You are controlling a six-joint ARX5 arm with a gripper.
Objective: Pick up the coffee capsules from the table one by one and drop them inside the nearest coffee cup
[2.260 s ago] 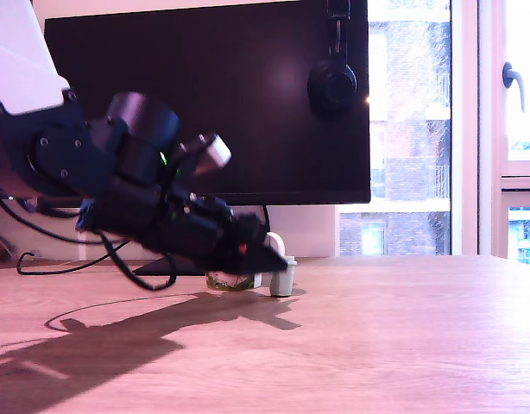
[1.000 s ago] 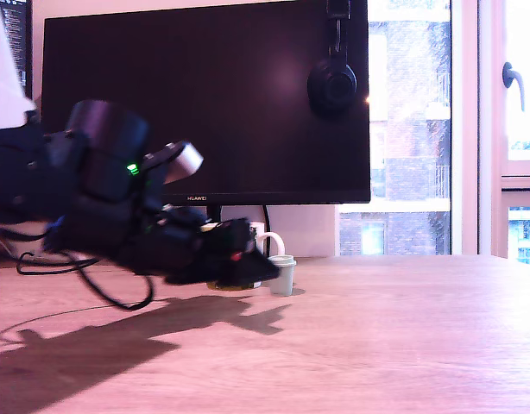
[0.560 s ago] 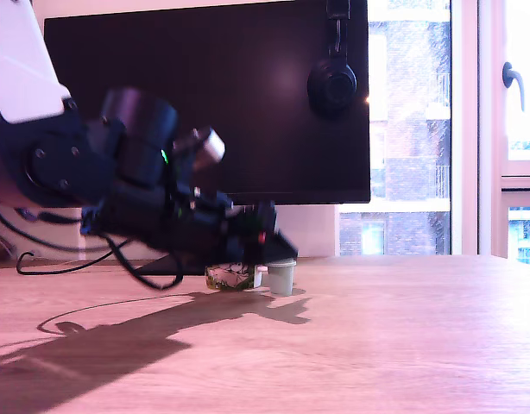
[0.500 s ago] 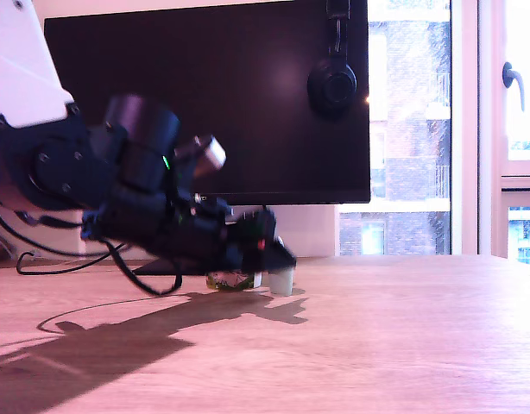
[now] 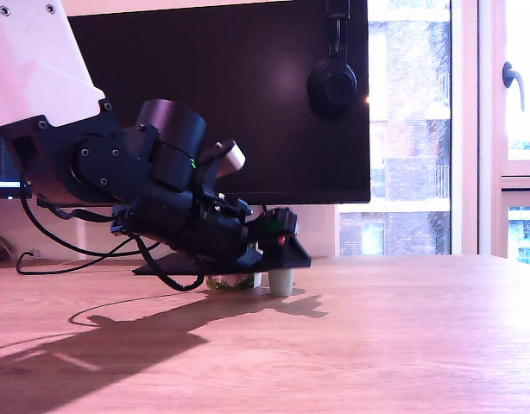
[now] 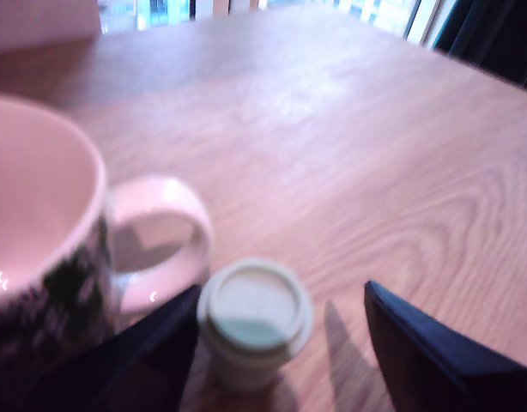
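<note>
I see my gripper (image 6: 276,343) low over the table (image 5: 403,345), and its two dark fingers (image 6: 427,356) are spread wide apart. One coffee capsule (image 6: 255,322) stands upright on the table between the fingers. Neither finger seems to touch it, but the picture is blurry, so I cannot be sure about the finger by the mug.

The coffee cup (image 6: 45,249) sits just beside the capsule, with its white handle (image 6: 165,227) turned toward it. The cup looks empty inside from what I can see.

In the exterior view, the arm (image 5: 153,198) fills the left of the frame and leans down toward the middle. The capsule (image 5: 282,282) peeks out under the gripper tip (image 5: 287,253). A bit of the cup (image 5: 230,281) shows just to its left. A big dark monitor (image 5: 274,95) stands behind.
</note>
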